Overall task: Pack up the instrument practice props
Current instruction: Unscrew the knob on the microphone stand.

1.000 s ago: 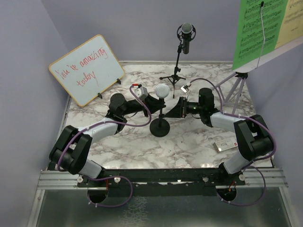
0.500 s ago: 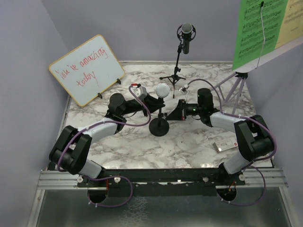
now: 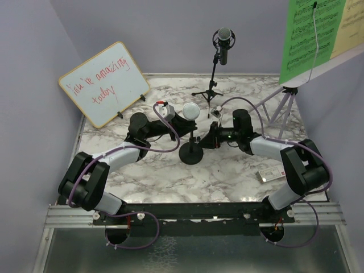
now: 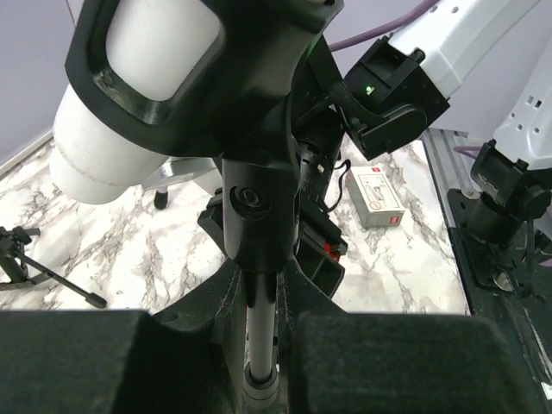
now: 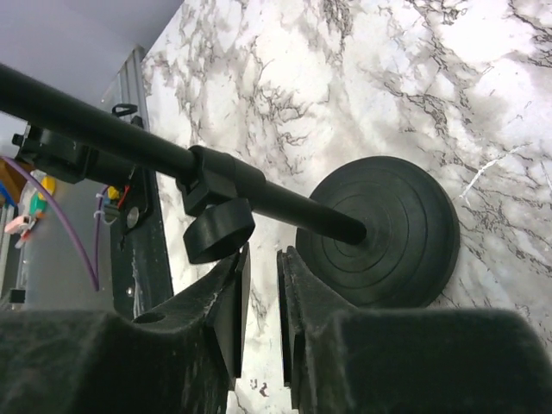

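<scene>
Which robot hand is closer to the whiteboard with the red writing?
Left. The left gripper clamps the pole of the microphone stand, to the right of the whiteboard; the right gripper sits on the stand's other side, farther from the board.

Note for your log: left arm (image 3: 116, 154) and right arm (image 3: 267, 145) have pale grey link shells and bulky black joint housings. Purple cables (image 3: 178, 134) loop along both. Right gripper (image 5: 261, 256) is matte black, and you'll see a green light (image 4: 371, 88) on its wrist housing.
</scene>
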Action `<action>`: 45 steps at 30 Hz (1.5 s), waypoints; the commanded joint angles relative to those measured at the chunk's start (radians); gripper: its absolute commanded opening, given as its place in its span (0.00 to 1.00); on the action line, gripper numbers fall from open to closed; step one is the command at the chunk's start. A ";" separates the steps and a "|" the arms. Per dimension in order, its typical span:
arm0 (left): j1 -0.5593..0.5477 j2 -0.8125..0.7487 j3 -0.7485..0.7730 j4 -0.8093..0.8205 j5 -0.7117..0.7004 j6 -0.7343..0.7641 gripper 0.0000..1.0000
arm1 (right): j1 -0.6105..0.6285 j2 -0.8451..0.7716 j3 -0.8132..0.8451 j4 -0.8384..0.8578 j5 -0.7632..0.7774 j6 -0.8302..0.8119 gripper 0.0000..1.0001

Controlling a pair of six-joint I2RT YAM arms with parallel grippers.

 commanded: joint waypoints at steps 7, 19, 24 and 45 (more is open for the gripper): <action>0.015 -0.032 -0.025 0.005 0.111 -0.003 0.00 | 0.004 -0.158 -0.101 0.106 0.118 0.337 0.47; 0.014 -0.034 -0.026 0.005 0.101 -0.008 0.00 | 0.005 -0.098 -0.180 0.342 0.227 0.734 0.50; 0.014 -0.042 -0.026 0.005 0.097 -0.008 0.00 | 0.007 -0.069 -0.164 0.382 0.221 0.786 0.50; 0.015 -0.044 -0.028 0.005 0.095 -0.006 0.00 | 0.024 0.027 -0.147 0.495 0.106 0.823 0.23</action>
